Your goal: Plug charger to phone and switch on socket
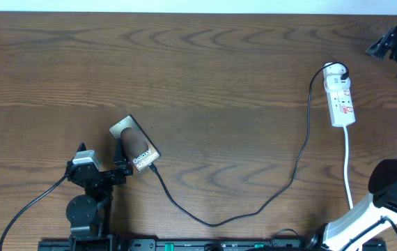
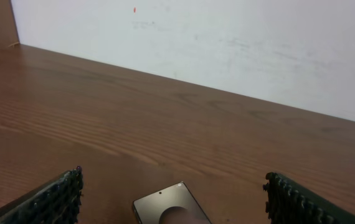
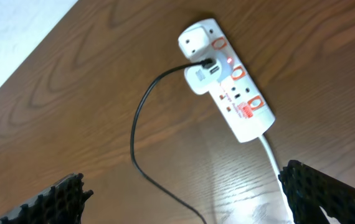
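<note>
The phone (image 1: 134,148) lies tilted on the table at the lower left, and its top end shows in the left wrist view (image 2: 168,206). The black charger cable (image 1: 254,209) runs from the phone's near end, where its tip touches the phone, in a long loop to the white socket strip (image 1: 340,97) at the right. My left gripper (image 1: 120,169) (image 2: 174,199) is open, raised above the table beside the phone's near end. My right gripper (image 1: 391,46) (image 3: 184,199) is open above the table near the socket strip (image 3: 230,78), empty, and the cable (image 3: 137,124) passes below it.
The strip's white lead (image 1: 348,167) (image 3: 271,152) runs toward the front edge at the right. A white adapter (image 3: 199,78) sits plugged into the strip. A white wall (image 2: 227,43) bounds the table's far side.
</note>
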Tool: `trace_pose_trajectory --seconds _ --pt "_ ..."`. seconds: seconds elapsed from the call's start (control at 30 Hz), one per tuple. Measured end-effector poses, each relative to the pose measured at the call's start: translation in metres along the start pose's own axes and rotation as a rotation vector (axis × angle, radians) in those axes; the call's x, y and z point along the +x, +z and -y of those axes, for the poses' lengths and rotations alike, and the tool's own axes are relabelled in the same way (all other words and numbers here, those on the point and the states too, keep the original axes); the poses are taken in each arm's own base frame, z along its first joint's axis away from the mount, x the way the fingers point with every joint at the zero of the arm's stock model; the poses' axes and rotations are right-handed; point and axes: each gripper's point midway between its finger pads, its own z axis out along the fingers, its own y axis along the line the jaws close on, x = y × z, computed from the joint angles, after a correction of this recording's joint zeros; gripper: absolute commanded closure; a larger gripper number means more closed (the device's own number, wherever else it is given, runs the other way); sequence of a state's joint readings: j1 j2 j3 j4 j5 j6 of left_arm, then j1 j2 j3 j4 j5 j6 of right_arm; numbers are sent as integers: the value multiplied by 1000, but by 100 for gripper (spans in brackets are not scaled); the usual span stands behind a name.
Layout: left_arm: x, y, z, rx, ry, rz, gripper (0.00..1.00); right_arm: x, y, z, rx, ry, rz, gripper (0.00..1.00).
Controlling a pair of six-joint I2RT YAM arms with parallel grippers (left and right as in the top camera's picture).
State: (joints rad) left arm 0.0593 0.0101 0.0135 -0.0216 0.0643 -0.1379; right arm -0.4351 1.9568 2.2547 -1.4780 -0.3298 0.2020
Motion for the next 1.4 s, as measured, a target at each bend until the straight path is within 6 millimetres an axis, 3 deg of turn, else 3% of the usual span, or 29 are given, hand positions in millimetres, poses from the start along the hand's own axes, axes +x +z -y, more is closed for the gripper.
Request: trace_pose_trajectory --seconds 0.27,0.37,0.47,0.5,0.63,0.73,0.83,1.1,1.23,1.4 --pt "0 0 0 0 0 0 9 -33 5 -6 27 -66 152 1" --pt "0 0 0 0 0 0 8 -32 9 -24 26 -127 213 1" --pt "0 0 0 1 0 0 8 -34 3 -54 -6 -216 353 1" --pt "0 0 0 1 0 0 8 -26 -2 -70 -27 -260 416 1" --pt "0 0 0 1 0 -1 8 -4 -23 -104 -84 -352 618 1" --pt "0 0 0 1 0 -1 8 23 -40 -117 -137 -393 789 1" --pt "0 0 0 1 0 -2 8 56 -50 -107 -175 -398 931 1" --pt "0 0 0 -1 0 -1 9 137 -41 -40 -211 -363 1133 1" --pt "0 0 0 -2 0 -2 8 173 -19 -10 -223 -361 1178 1" --pt "-1 0 0 -1 0 -2 8 198 13 11 -196 -390 1148 1"
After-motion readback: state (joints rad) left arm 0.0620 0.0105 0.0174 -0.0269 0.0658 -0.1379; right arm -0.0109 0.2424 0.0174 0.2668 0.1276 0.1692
